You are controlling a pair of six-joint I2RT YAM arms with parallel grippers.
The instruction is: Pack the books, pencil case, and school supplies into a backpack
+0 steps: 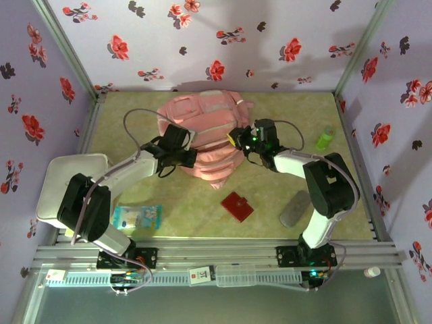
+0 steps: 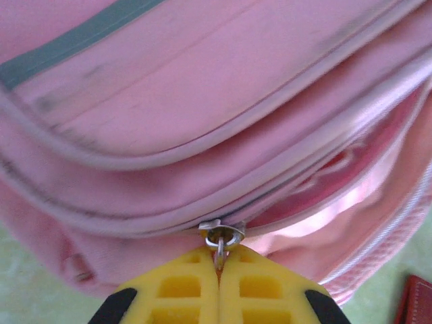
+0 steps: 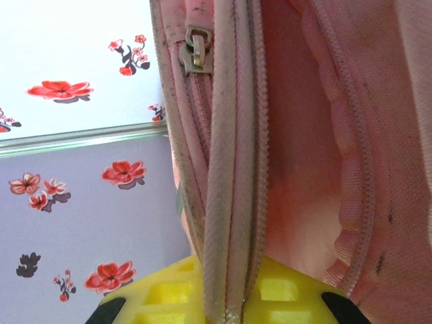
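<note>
One backpack [image 1: 202, 116], left claw [image 2: 218, 264] pinching its zip-pull [image 2: 221, 241]

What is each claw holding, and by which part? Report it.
Left claw pinches the backpack by its zipper pull; right claw clamps the backpack's zip-lined opening edge.

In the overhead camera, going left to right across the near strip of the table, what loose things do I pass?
Blue starry book, then flat red square piece, then grey pouch.

No legible text anywhere; small white stickers [image 1: 198, 275] on front rail [image 1: 223, 251] too tiny to read.
</note>
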